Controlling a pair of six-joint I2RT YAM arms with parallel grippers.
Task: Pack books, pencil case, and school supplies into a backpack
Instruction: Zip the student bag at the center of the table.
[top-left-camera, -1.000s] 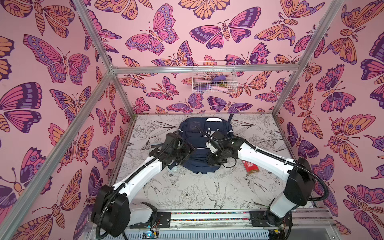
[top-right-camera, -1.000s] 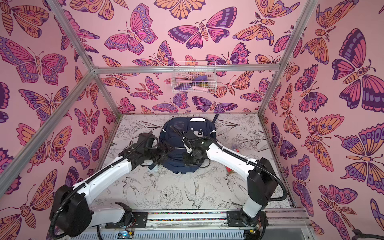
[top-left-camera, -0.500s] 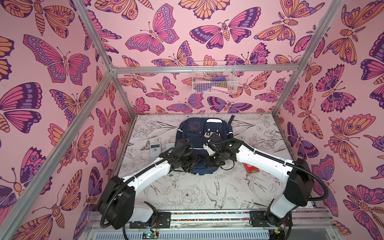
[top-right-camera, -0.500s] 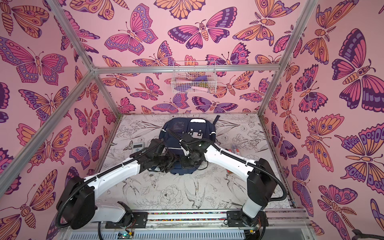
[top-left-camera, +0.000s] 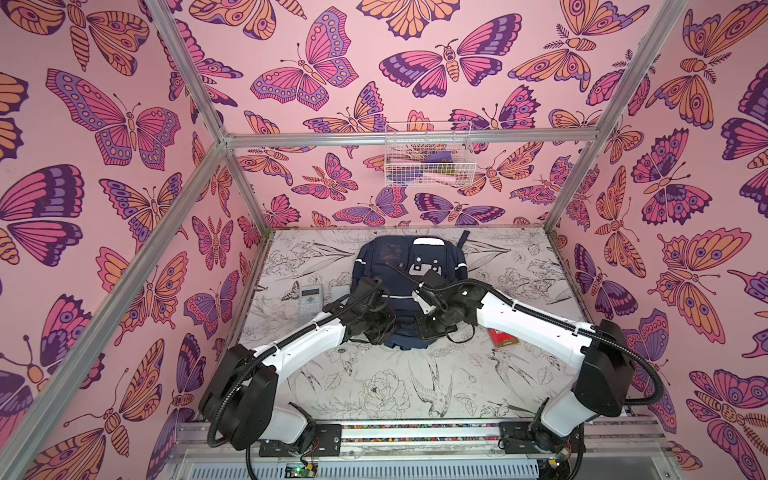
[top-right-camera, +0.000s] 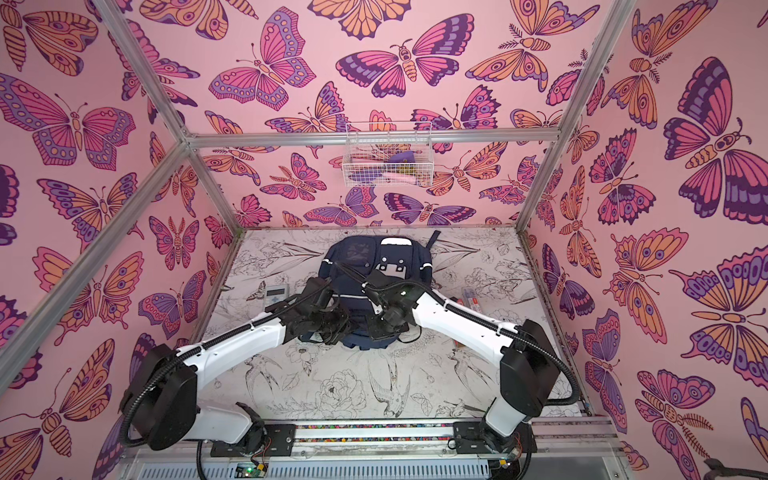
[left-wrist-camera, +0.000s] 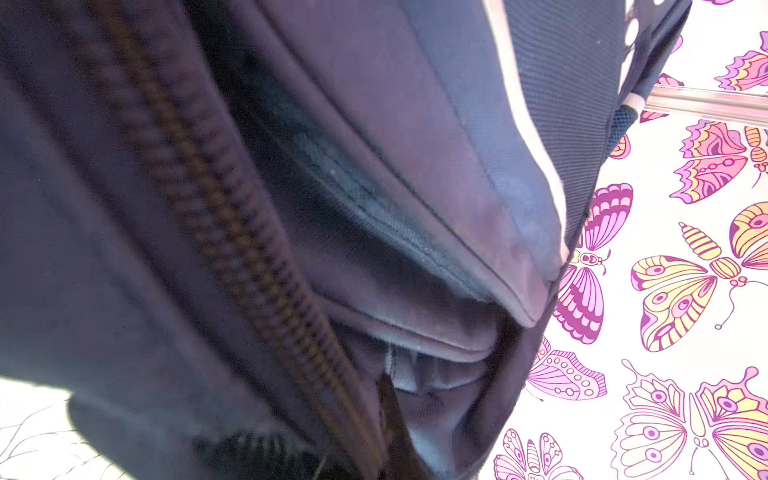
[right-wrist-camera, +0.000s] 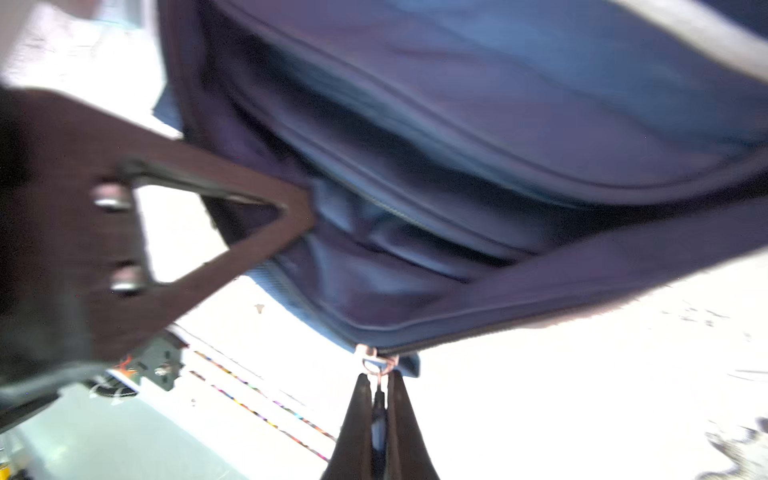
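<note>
One backpack flat on table, far centre. Right claw clenched on one zip pull at near end; left claw pinching backpack fabric by opening. One calculator on table, just left of backpack.

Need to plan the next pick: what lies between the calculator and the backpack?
A small pale flat item lies between the calculator and the backpack, close to the backpack's edge; a top view shows it. Its kind is unclear.
</note>
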